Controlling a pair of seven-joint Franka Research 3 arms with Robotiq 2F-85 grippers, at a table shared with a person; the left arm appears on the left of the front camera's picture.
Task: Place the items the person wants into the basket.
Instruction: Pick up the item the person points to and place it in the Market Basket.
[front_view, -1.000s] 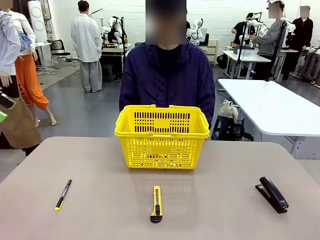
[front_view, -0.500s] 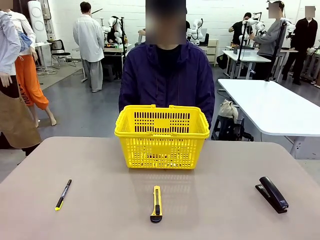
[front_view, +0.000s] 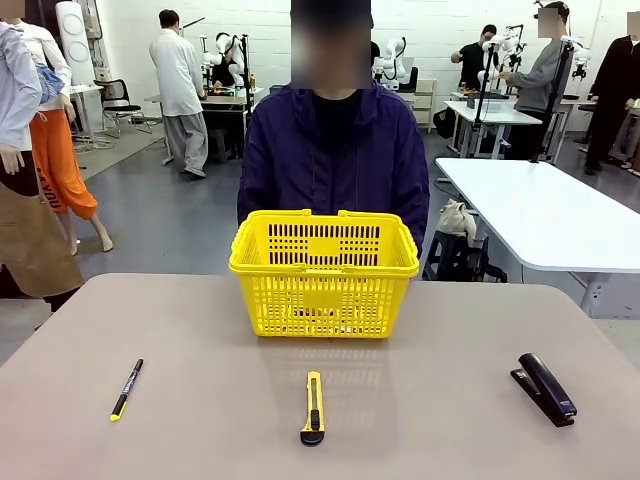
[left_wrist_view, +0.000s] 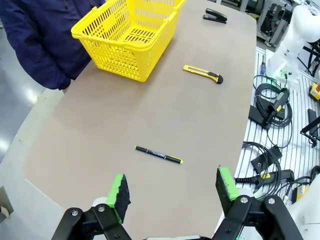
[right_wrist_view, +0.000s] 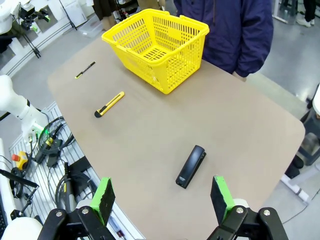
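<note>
Well, your basket (front_view: 323, 300) stays at the far middle, the stapler (front_view: 545, 389) lies untouched at right; only the left gripper (left_wrist_view: 172, 184) pulled back. It and the right gripper (right_wrist_view: 162, 194) hang released, empty: I think they await a request.

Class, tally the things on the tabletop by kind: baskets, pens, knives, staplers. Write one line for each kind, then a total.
Baskets: 1, the yellow basket
Pens: 1, the black pen with a yellow end
Knives: 1, the utility knife, yellow and black
Staplers: 1, the black stapler
Total: 4
</note>
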